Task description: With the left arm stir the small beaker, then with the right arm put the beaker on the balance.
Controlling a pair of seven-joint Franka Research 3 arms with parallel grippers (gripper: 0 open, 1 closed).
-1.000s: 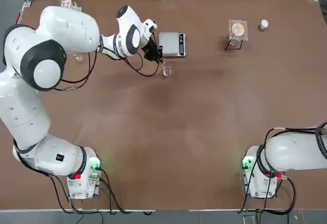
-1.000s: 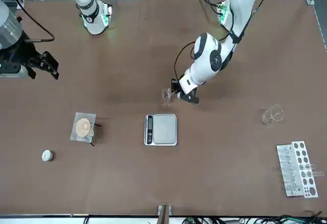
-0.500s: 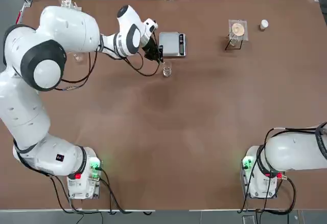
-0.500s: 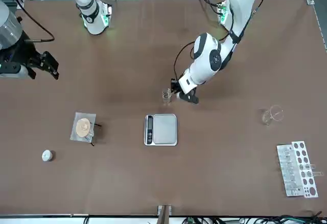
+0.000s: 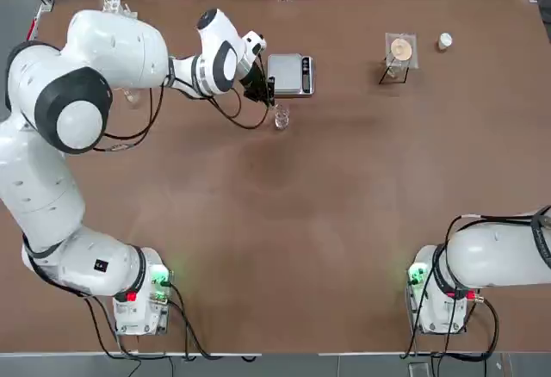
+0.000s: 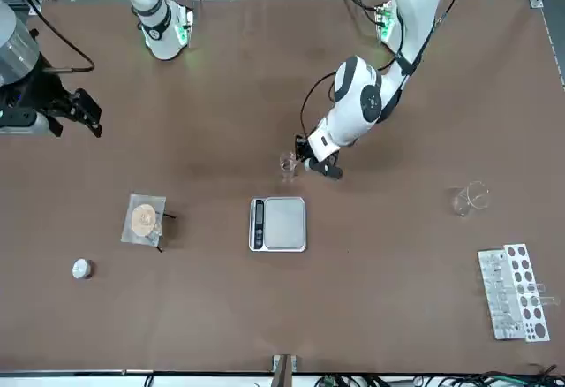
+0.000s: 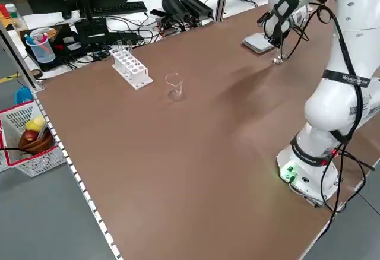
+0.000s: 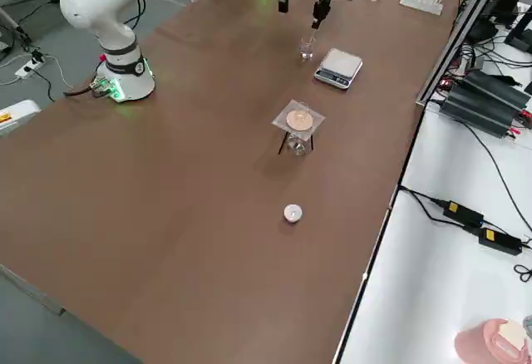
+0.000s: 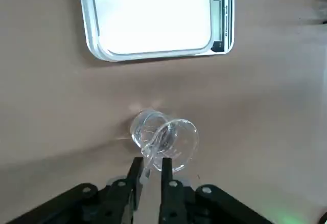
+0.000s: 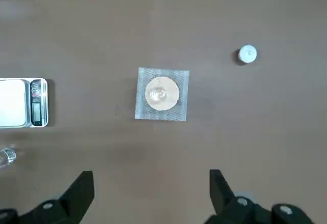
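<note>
The left arm (image 5: 129,50) reaches to the upper middle of the top view; its left gripper (image 9: 149,170) pinches a thin clear rod (image 9: 153,150) dipped in the small beaker (image 5: 281,120) (just below the balance (image 5: 290,74)). The right gripper (image 10: 150,183) hangs wide open

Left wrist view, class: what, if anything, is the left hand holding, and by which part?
The left hand is shut on a thin clear stirring rod, gripped at its upper end; the lower end dips into the small beaker.
</note>
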